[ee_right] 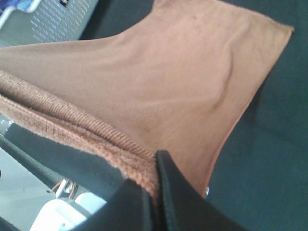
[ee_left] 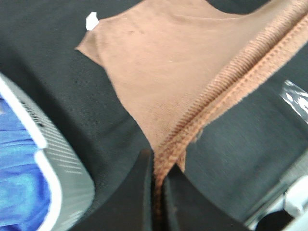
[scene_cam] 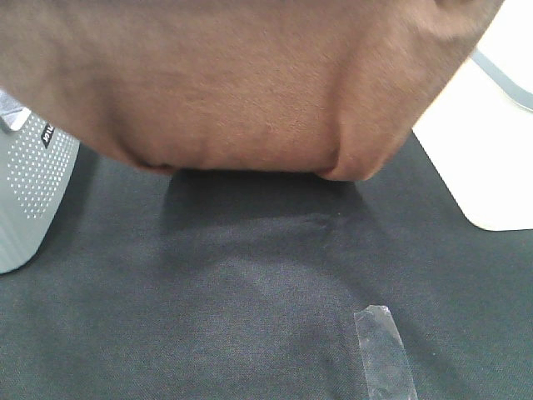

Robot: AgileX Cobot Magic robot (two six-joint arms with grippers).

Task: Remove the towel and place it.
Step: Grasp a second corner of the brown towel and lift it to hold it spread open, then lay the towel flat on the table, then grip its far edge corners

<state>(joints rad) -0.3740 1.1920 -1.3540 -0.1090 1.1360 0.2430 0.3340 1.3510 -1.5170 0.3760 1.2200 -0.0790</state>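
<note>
Towel (scene_cam: 250, 83) hangs across the top of the overhead frame, its hemmed edge pinched tight in my left gripper (ee_left: 156, 166) and right gripper (ee_right: 151, 180).

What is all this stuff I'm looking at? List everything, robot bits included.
towel: one, reddish-brown, held up over the table by its hem
tag: one, white, at a towel corner
table cloth: one, dark grey, covering the table
basket: one, light grey, perforated wall, at the left of the exterior high view
blue item: one, blue, inside the basket; too blurred to name
tape strip: one, clear, lying on the table cloth, front right
white surface: one, white, at the right edge
left gripper: one, black, shut on the towel's hem
right gripper: one, black, shut on the towel's hem
</note>
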